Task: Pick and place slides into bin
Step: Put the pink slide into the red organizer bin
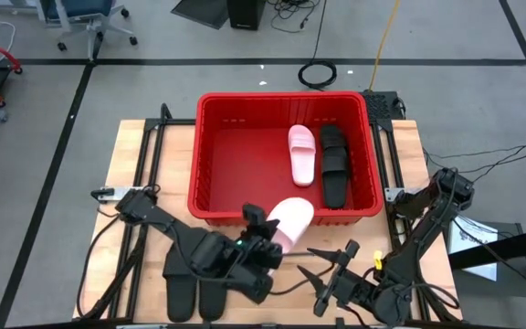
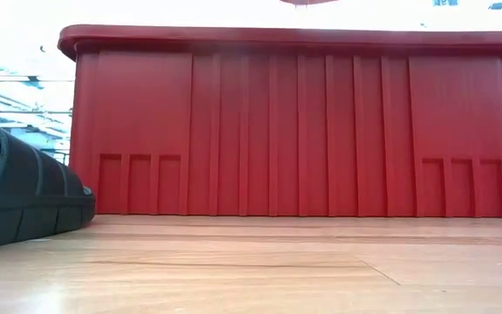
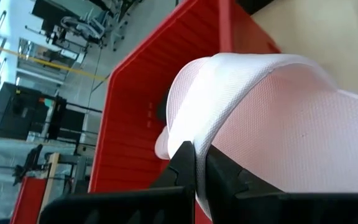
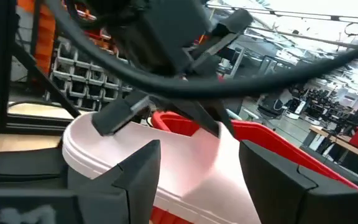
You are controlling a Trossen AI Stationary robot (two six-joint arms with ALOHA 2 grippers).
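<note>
Left gripper is pinching the pink slide by its edge, carrying it at the near rim of the bin; transport step, next likely a handover to the right gripper. Right gripper is moving in, jaws part open, high over the table, to take it. Inside the ribbed plastic bin: another pink slide and a black slide. Black pair is lying near the table's near edge. The foam looks finely textured.

Robotics lab/workshop. Wooden table sits on a grey floor with black tape lines. Beyond the table: office chair, coiled cable. Right wrist view shows parts-bin racks and workbenches behind.
</note>
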